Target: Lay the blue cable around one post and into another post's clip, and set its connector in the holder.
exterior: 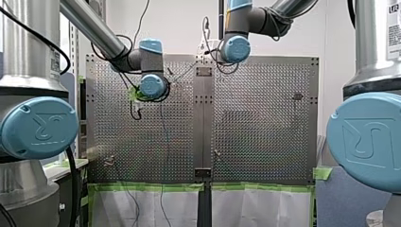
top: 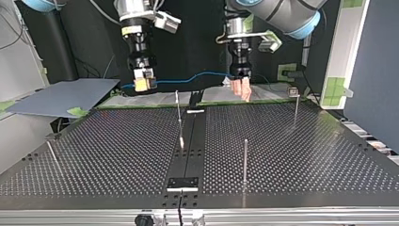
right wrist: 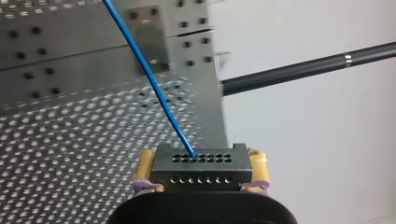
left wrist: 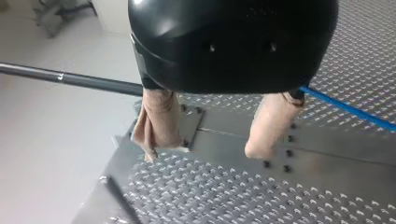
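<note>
My right end effector [right wrist: 201, 162] is clamped on the connector [right wrist: 201, 173], a small black block with rows of holes, gripped flat between the yellow pads [right wrist: 259, 164]. The blue cable [right wrist: 154, 79] leaves the block's forward face and runs ahead of the end effector, in the air above the counter [right wrist: 70, 140]. My left end effector [left wrist: 208, 147] hangs over the counter's edge with its beige fingers [left wrist: 161, 119] apart and nothing between them. The cable passes just outside one finger, and I cannot tell whether it touches.

The cable looks thin and light, soft enough to sag and follow any pull, probably with a little spring that will try to straighten it off a post [top: 245, 160]. Its jacket looks smooth, so it may slide through soft pads. The connector is the rigid part and the sound place to hold. The left fingers would best close on the cable itself, close beside them, to steer the slack. The posts are slender, so pull gently.
</note>
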Robot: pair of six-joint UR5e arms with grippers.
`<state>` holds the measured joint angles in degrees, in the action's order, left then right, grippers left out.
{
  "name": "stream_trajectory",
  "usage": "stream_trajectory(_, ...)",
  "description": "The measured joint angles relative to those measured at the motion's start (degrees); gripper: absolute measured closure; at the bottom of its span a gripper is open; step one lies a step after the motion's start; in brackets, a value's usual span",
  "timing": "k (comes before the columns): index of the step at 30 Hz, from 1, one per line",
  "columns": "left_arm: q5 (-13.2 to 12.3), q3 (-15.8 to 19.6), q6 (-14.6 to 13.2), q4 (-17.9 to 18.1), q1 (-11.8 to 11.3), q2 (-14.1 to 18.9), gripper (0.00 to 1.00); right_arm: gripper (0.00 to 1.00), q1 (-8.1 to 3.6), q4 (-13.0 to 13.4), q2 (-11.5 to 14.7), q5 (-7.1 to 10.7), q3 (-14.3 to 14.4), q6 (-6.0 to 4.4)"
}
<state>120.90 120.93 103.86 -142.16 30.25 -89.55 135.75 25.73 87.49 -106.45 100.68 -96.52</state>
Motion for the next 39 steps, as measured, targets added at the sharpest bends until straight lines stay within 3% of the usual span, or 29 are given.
stream_trajectory(8,-2.0,-3.3,2.1,-4.1,-2.5,4.1,0.00,1.00,-0.26,-3.9,0.2,0.04,-3.9,0.05)
stream_trajectory(19,-5.9,-8.3,1.6,-9.1,-7.3,8.7,0.00,1.00,-0.60,-9.0,-2.0,1.20,-8.7,0.38)
stream_trajectory(25,-8.3,-11.2,0.3,-11.9,-10.1,7.5,0.00,1.00,-0.71,-10.4,-3.4,1.61,-10.5,0.35)
stream_trajectory(31,-8.7,-14.5,-0.8,-15.2,-13.1,5.7,0.00,1.00,-1.03,-12.7,-6.3,2.89,-13.4,0.19)
stream_trajectory(39,-9.0,-18.8,-2.2,-19.6,-14.4,2.5,0.00,1.00,-2.32,-14.7,-10.0,3.43,-17.3,0.03)
